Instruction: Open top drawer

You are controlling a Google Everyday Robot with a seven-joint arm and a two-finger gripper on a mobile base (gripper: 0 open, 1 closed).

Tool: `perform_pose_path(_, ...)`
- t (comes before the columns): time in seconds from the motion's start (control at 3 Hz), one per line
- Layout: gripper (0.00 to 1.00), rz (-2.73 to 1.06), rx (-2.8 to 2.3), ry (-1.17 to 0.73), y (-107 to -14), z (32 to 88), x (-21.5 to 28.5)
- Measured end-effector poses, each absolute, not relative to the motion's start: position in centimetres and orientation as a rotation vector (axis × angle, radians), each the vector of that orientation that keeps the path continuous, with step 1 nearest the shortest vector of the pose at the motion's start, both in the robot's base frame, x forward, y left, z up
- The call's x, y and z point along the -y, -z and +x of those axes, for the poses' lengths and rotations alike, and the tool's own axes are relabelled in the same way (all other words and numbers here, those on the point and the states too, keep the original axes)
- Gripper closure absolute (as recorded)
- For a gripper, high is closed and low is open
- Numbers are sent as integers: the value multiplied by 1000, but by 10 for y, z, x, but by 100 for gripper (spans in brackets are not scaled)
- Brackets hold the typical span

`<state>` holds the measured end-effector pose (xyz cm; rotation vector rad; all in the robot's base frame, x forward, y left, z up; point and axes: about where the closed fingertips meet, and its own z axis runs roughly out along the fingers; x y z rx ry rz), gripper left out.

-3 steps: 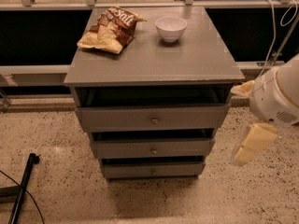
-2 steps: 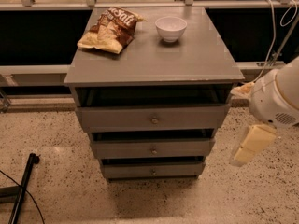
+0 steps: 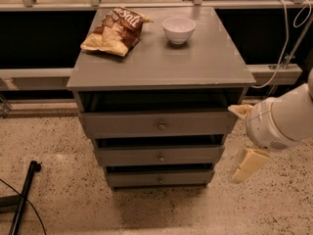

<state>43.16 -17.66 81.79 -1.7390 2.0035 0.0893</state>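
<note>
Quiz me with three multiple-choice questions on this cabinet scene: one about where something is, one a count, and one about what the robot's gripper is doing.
1. Where is the chip bag?
A) on the floor
B) on the cabinet top
C) inside a drawer

2. How many brass knobs show?
A) one
B) three
C) five

3. The gripper, beside the top drawer, is:
A) open and empty
B) shut on a knob
C) holding a cup

Answers:
1 B: it lies near the white bowl.
2 B: there is one on each drawer front.
3 A: its jaws stand apart with nothing between them.
</note>
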Motion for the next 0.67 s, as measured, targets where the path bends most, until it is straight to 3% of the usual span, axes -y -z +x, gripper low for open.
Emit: perform_pose_path(0.67, 0, -1753, -1905, 8, -824, 449, 180)
